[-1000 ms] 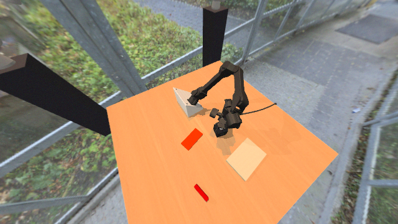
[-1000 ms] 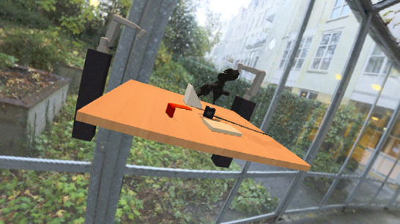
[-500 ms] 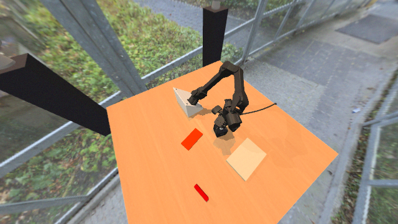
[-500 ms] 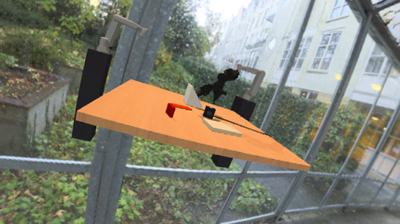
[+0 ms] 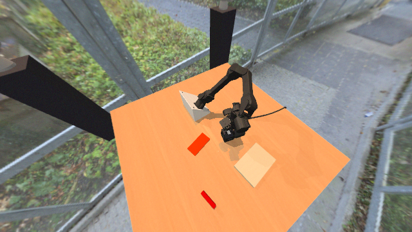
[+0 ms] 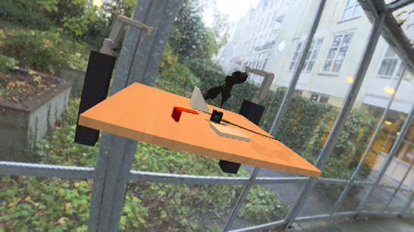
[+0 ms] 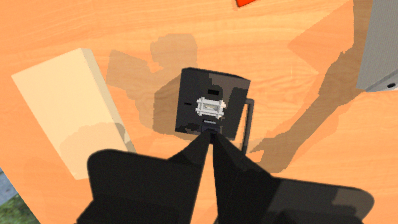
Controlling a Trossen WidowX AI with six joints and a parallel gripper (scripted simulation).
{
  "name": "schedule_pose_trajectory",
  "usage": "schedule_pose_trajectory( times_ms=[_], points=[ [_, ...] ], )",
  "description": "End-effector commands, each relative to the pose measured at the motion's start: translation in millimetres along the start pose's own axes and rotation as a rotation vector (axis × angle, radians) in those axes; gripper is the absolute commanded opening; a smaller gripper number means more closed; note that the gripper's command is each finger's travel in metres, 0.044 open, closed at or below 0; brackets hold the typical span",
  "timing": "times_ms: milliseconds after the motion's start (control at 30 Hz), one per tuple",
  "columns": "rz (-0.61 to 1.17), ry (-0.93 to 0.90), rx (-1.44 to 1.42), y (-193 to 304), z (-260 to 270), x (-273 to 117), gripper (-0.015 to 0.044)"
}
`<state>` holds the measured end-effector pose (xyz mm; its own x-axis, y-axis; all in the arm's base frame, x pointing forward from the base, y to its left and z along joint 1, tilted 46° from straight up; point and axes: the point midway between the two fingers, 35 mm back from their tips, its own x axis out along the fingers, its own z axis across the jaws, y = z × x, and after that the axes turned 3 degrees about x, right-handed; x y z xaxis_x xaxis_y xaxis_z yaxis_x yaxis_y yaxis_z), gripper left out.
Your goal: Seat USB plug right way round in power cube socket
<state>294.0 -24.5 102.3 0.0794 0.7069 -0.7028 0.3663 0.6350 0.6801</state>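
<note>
Your gripper (image 7: 210, 134) is pinched almost shut on the USB plug (image 7: 210, 107) above the power cube (image 7: 210, 102); align it squarely (no tilt) before pressing down.

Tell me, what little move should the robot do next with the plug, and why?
Probably press the USB plug straight down into the power cube. The gripper is shut on the plug, right above the cube's top, and its silver shell shows, so it looks unseated.
</note>
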Motion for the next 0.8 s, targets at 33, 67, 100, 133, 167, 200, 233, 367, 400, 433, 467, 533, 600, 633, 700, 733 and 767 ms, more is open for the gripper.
schedule_pose_trajectory(
  times_ms=[33, 67, 100, 133, 167, 200, 233, 367, 400, 433, 467, 533, 600, 633, 700, 733, 767],
  points=[
    [0.0, 0.0, 0.049, -0.1, 0.0, 0.1, 0.0],
    [0.0, 0.0, 0.049, -0.1, 0.0, 0.1, 0.0],
    [0.0, 0.0, 0.049, -0.1, 0.0, 0.1, 0.0],
    [0.0, 0.0, 0.049, -0.1, 0.0, 0.1, 0.0],
    [0.0, 0.0, 0.049, -0.1, 0.0, 0.1, 0.0],
    [0.0, 0.0, 0.049, -0.1, 0.0, 0.1, 0.0],
    [0.0, 0.0, 0.049, -0.1, 0.0, 0.1, 0.0],
    [0.0, 0.0, 0.046, -0.1, 0.1, 0.1, 0.0],
    [0.0, -0.001, 0.042, -0.1, 0.2, 0.1, 0.0],
    [-0.001, -0.001, 0.042, -0.1, 0.2, 0.3, 0.0],
    [-0.001, -0.001, 0.042, -0.2, 0.2, 0.4, 0.0],
    [-0.002, -0.001, 0.041, -0.3, 0.2, 0.6, 0.0],
    [-0.003, -0.001, 0.04, -0.4, 0.2, 0.8, 0.0],
    [-0.003, -0.001, 0.04, -0.5, 0.2, 1.0, 0.0],
    [-0.004, -0.001, 0.039, -0.6, 0.2, 1.2, 0.0],
    [-0.004, -0.001, 0.038, -0.6, 0.2, 1.3, 0.0],
    [-0.005, -0.001, 0.038, -0.7, 0.2, 1.4, 0.0]
  ],
)
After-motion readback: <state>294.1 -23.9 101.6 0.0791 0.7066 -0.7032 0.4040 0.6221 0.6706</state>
